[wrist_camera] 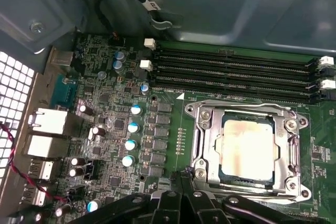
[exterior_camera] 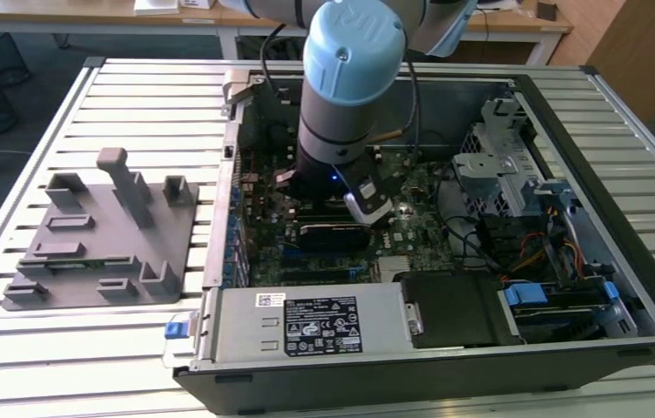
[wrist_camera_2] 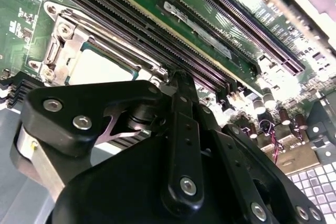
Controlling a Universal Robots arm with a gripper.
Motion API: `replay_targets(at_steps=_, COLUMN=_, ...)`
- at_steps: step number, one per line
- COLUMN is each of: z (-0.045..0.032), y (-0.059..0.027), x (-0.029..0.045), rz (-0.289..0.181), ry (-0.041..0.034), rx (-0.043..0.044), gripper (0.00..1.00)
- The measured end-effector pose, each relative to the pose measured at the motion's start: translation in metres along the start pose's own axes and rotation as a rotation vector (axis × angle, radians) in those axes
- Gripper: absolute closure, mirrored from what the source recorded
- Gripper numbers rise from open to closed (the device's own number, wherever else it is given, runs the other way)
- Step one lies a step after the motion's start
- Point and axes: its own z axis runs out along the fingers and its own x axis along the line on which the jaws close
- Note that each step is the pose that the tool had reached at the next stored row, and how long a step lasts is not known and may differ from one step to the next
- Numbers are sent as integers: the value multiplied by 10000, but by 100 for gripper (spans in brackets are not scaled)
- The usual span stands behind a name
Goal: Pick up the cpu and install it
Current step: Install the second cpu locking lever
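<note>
Already the pale silver square cpu sits inside the black-framed metal socket on the green motherboard, just beside the black pincer hanging over it; that pincer is closed. On the slatted metal desk, beside the open computer case, lies a grey plastic tray with upright posts.
</note>
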Motion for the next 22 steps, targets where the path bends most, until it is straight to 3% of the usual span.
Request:
replay_targets(at_steps=12, z=-90, y=27, x=2, rz=-2, ry=1, rx=-3, gripper=89)
replay_targets(at_steps=22, z=-331, y=95, x=10, rz=-1, ry=0, rx=-3, gripper=89)
